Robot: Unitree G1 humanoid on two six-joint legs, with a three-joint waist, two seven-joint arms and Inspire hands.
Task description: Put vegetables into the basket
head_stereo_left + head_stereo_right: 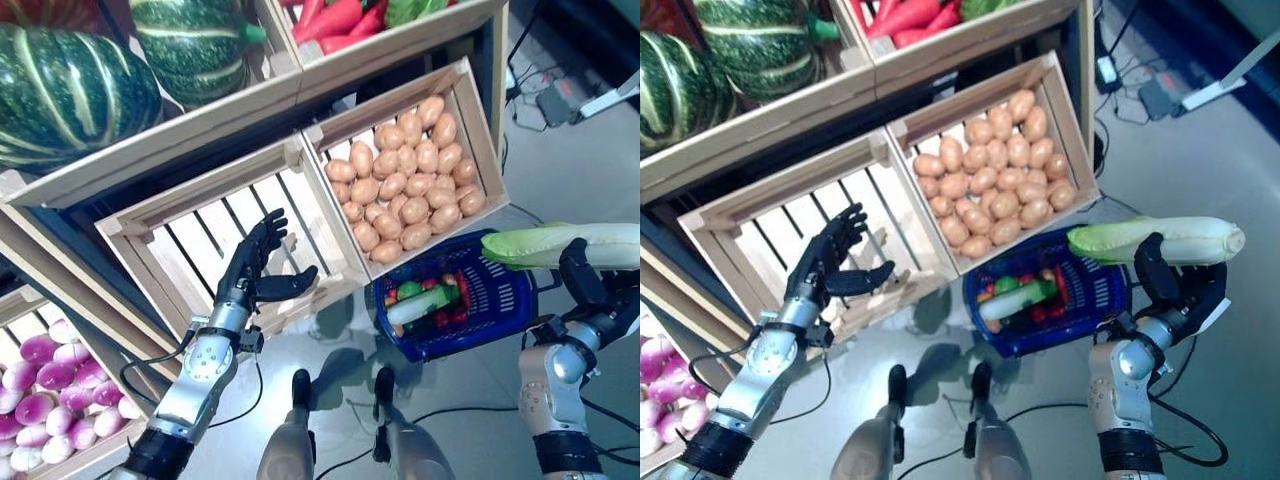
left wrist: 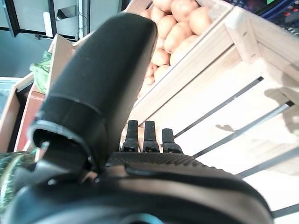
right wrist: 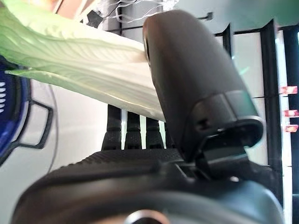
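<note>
Right hand point(image 1: 1175, 280), fingers and thumb curled round a pale green napa cabbage point(image 1: 1160, 241), holds it level just beside and above the blue basket point(image 1: 1110, 300) on the floor; the basket contains mixed vegetables point(image 1: 1025, 295). Left hand point(image 1: 262, 262), fingers straight and holding nothing, hovers over the empty slatted crate point(image 1: 190, 235). Beyond: potato crate point(image 1: 408, 180), striped squashes point(image 1: 70, 90).

Shop: produce crates point(image 1: 300, 190), potatoes point(image 1: 405, 180), squash point(image 1: 70, 90).

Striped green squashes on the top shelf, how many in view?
2. A large striped green squash lies at the shelf's left end, cut by the view's edge; a second lies just to its right. Others may be hidden out of view.
</note>
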